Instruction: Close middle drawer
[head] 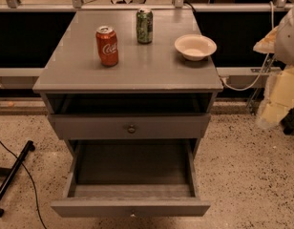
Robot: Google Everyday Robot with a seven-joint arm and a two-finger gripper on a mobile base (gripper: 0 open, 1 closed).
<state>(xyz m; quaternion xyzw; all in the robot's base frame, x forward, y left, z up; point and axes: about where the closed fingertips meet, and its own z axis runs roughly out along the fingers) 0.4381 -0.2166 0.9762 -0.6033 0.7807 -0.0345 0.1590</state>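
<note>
The grey cabinet (66,75) stands in the middle of the view. The middle drawer (130,207) is pulled far out toward me. Its deep tray is empty, and its small round knob (132,214) sits at the bottom edge of the view. The top drawer (89,126), with its own knob (131,128), is out a little, with a dark gap above it. The lowest drawer is hidden under the open one. My gripper (272,109) hangs with the pale arm at the right edge, off to the right of the cabinet and apart from the drawers.
On the cabinet top stand a red Coca-Cola can (107,46), a green can (144,26) and a white bowl (195,46). A black stand leg (13,175) and a cable lie on the speckled floor at left. A white cable (247,82) hangs at right.
</note>
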